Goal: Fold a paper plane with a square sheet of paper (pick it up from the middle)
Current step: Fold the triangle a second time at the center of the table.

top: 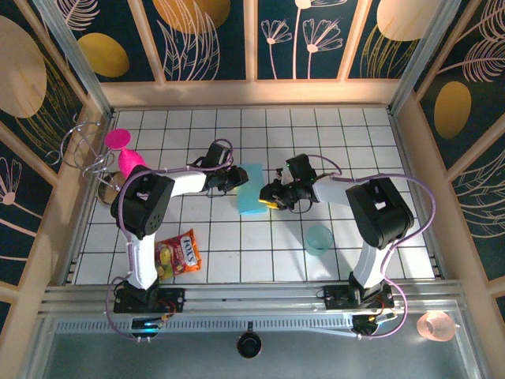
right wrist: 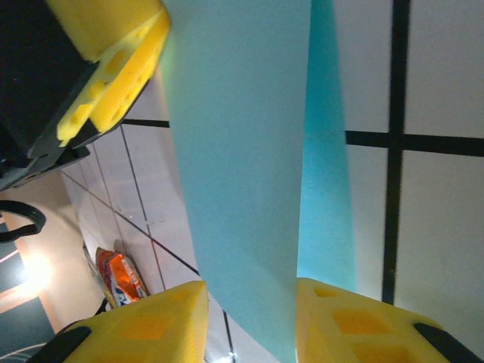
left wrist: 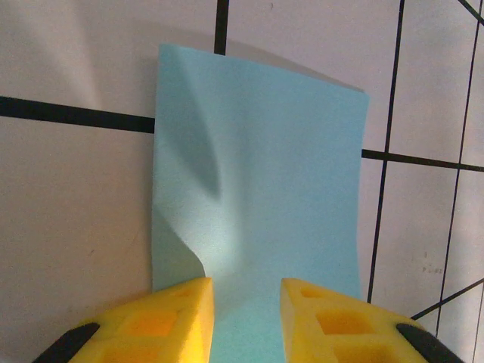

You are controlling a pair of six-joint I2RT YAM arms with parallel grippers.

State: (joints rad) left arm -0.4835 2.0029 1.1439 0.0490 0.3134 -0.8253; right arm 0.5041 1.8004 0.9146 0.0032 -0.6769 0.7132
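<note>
Near the centre of the top view, on the white tiled table (top: 237, 254), the square sheet of paper (top: 252, 188) reads as a matte light-blue rectangle with one soft buckle, lying between the parted fingers of the left gripper (left wrist: 246, 291) and the right gripper (right wrist: 251, 296).

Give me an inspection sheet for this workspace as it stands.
Surface: table, white tiles with dark grid lines.
Job's things: blue paper, an oblong shape, buckled, lying between both hands.
Clutter: cup, snack bag, pink item, wire rack.
Hands: left hand and right hand open, fingers either side of the paper.
Cables: purple cables looped along both arms.
Surroundings: leaf-patterned walls; peach item beyond the near rail.
</note>
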